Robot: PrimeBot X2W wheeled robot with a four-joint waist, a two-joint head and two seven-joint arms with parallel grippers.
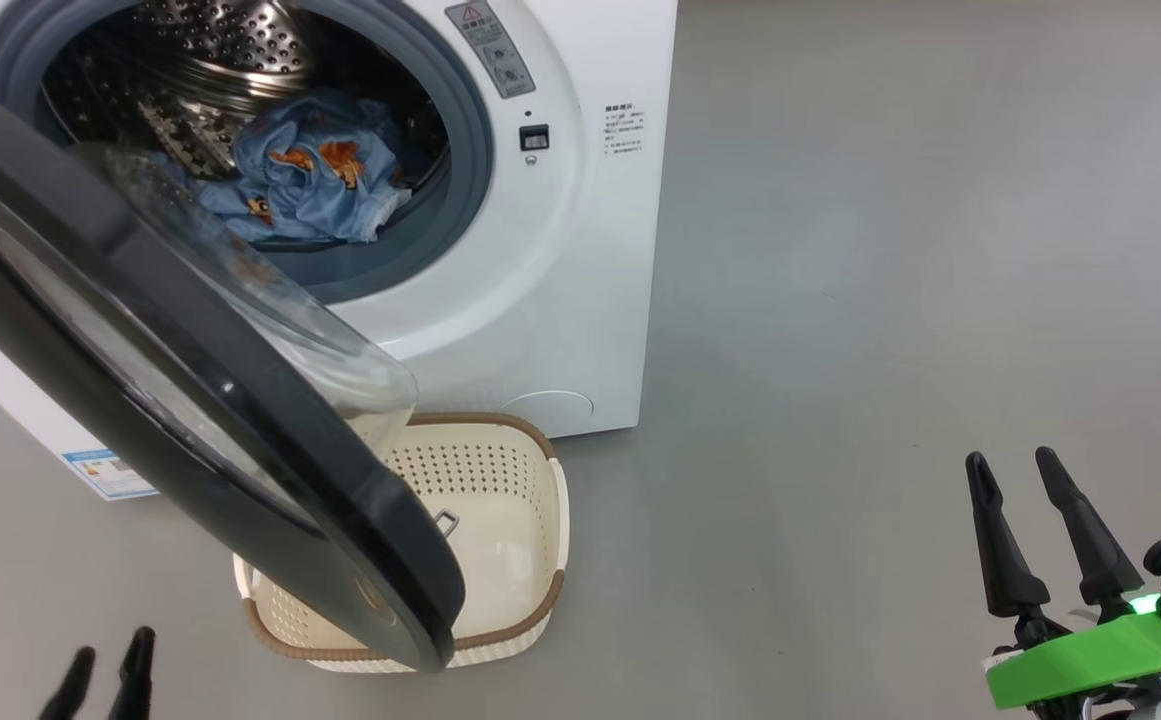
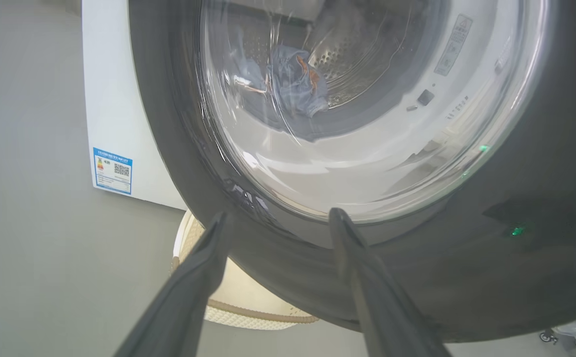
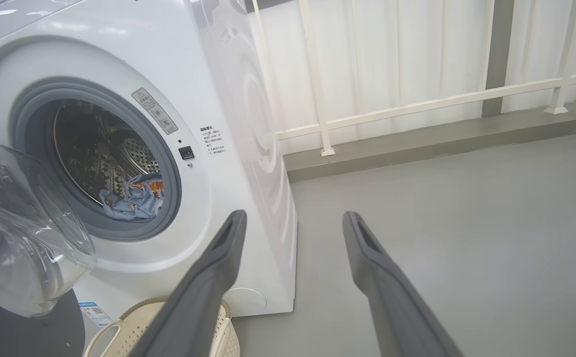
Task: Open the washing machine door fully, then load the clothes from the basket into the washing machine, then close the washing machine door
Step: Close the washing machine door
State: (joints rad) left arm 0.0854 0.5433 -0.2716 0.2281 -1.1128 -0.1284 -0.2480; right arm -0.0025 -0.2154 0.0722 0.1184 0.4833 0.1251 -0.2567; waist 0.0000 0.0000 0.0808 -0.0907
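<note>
The left gripper [image 2: 280, 213] and right gripper [image 1: 1010, 460] both stood spread and empty, the left close before the glossy outer face of the half-swung washing machine door [image 2: 541, 248]. The head view showed the bare inside of the basket [image 1: 500, 470], which the door mostly hid in the left wrist view. With the clothes [image 1: 310, 180] inside the washing machine [image 1: 560, 250], closing seemed in hand, calling for a push on that face.
</note>
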